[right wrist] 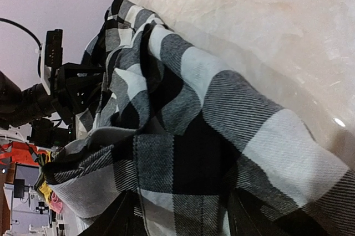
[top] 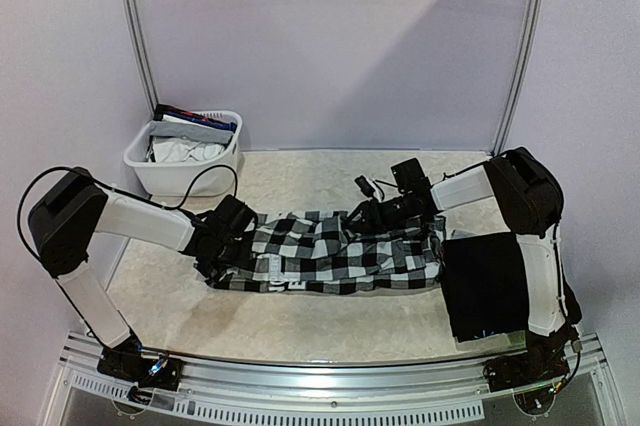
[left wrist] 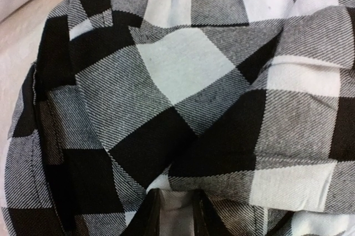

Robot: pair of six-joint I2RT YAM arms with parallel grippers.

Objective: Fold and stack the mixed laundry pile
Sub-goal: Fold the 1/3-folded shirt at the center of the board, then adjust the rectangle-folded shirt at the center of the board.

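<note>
The black-and-white checkered shirt is lying rumpled on the table. The left hand is pinching one end, the right hand straddling cloth near the middle, spread; folding likely needs both gripping.

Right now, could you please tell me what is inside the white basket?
The white basket holds crumpled white and grey cloth, with dark blue-edged pieces at its far rim; anything beneath them is covered.

Left arm, right arm: white links, bulky black joints; thin black cable loops beside the white basket.
</note>
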